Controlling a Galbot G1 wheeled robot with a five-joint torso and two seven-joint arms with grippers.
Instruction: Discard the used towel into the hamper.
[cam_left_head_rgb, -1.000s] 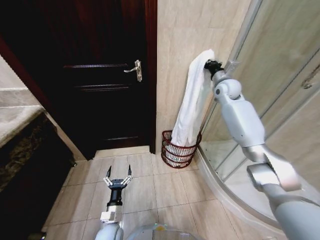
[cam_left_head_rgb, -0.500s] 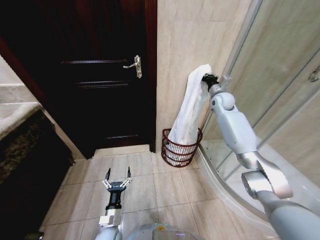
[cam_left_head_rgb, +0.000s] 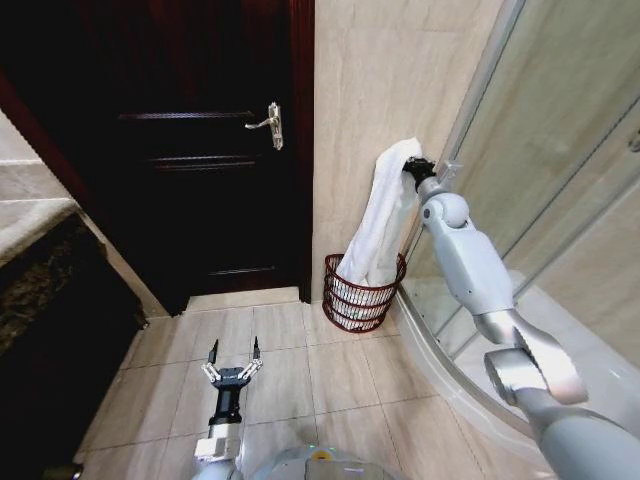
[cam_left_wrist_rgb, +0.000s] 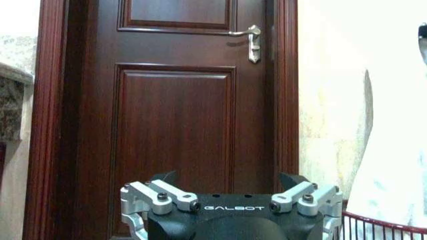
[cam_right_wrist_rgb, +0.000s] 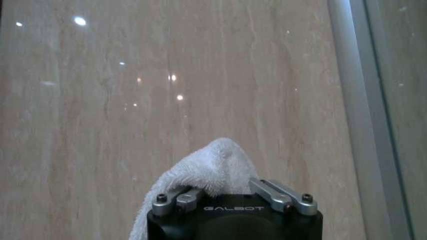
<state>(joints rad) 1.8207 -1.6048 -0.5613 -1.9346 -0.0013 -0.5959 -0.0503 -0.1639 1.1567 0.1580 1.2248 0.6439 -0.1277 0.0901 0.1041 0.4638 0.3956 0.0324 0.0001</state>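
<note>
While our right gripper (cam_left_head_rgb: 413, 167) stays out of reach of the floor, it's clenched on the white towel (cam_left_head_rgb: 380, 225) w/ the lower end draped into the wicker hamper (cam_left_head_rgb: 362, 293) by the wall; left gripper (cam_left_head_rgb: 232, 354) hangs low, fingers spread, nr the door (cam_left_head_rgb: 200, 150).

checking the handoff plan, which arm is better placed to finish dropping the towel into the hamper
Right. The right gripper is shut on the towel, whose lower end already hangs inside the hamper. The left gripper is open, low over the floor tiles, well short of it.
</note>
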